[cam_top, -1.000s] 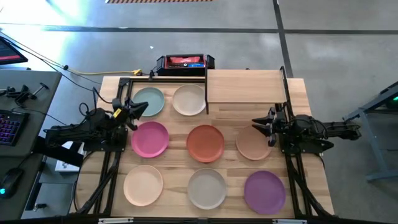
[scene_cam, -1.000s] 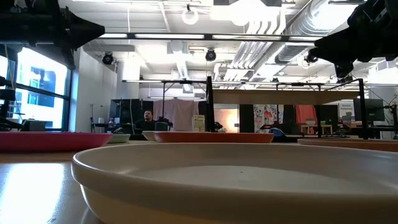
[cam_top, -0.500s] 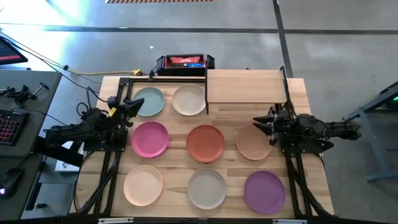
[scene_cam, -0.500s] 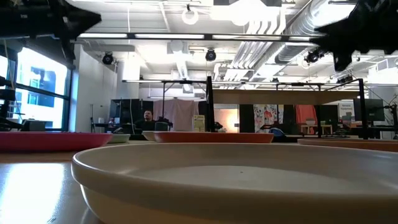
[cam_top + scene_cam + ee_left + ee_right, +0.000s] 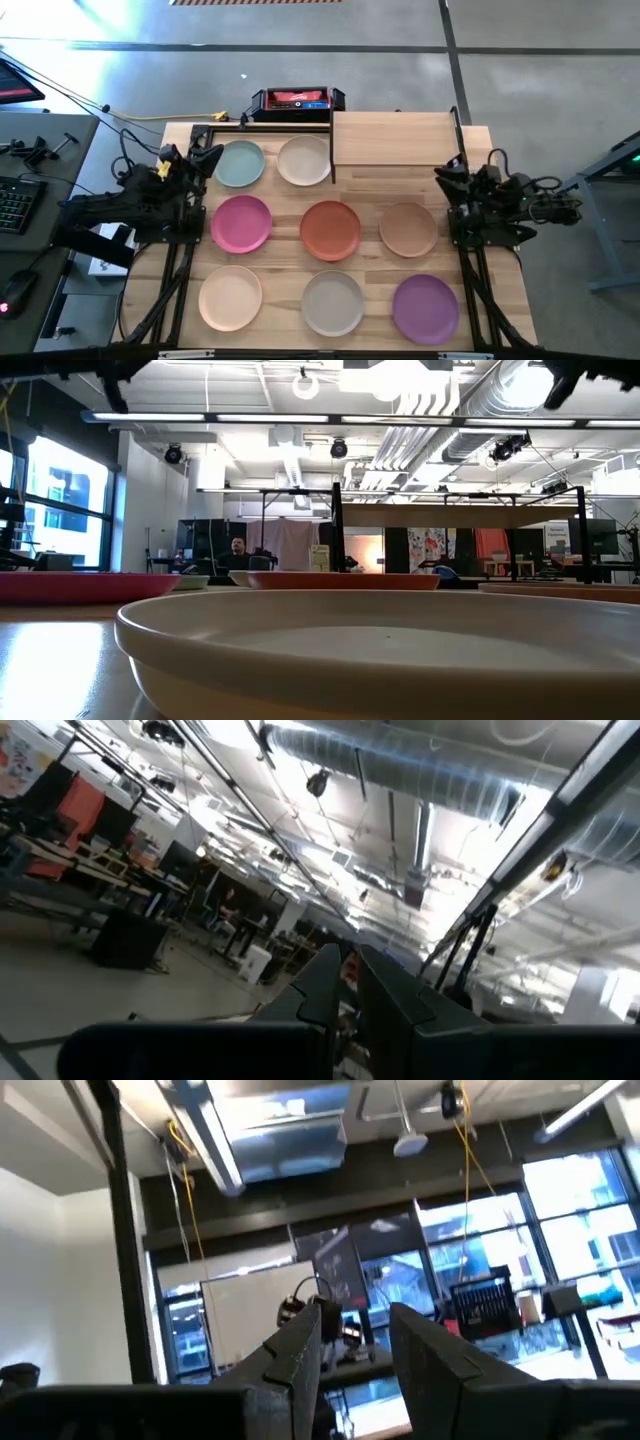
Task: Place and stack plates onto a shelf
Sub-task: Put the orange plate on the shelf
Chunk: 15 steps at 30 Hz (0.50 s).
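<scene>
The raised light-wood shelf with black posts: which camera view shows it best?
The high view: the raised light-wood shelf shows whole from above, bare of plates. The low view shows only its thin edge, far off. Both wrist views miss it.

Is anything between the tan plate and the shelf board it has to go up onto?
Nothing visible. The tan plate lies on the tabletop just in front of the shelf, with bare wood between them, and the shelf top is unoccupied.

We see eight round plates [image 5: 331,228] lying flat in three rows, the bare wooden shelf [image 5: 392,138] beside them.
</scene>
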### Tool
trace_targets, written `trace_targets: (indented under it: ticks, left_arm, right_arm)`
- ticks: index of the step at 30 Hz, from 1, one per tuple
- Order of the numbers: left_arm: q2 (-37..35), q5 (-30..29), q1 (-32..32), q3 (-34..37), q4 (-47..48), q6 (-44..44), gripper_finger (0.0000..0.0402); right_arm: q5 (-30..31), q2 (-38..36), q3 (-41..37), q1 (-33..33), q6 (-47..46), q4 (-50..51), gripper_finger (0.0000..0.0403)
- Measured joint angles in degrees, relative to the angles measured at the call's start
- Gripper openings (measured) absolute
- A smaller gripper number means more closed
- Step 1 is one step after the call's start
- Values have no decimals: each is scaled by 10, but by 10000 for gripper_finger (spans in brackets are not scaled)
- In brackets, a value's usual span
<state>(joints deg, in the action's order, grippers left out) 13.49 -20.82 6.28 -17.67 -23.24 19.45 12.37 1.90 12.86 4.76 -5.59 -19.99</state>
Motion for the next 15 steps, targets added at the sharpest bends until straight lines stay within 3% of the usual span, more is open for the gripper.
trace_targets:
  ticks: [10,15]
  left_arm:
    - [135,67,0,-208,188,-8,28]
    - [175,83,0,-272,248,-26,28]
  right_arm:
    - [-17,127,162,0,109,123,108]
    - [-17,209,236,0,144,204,108]
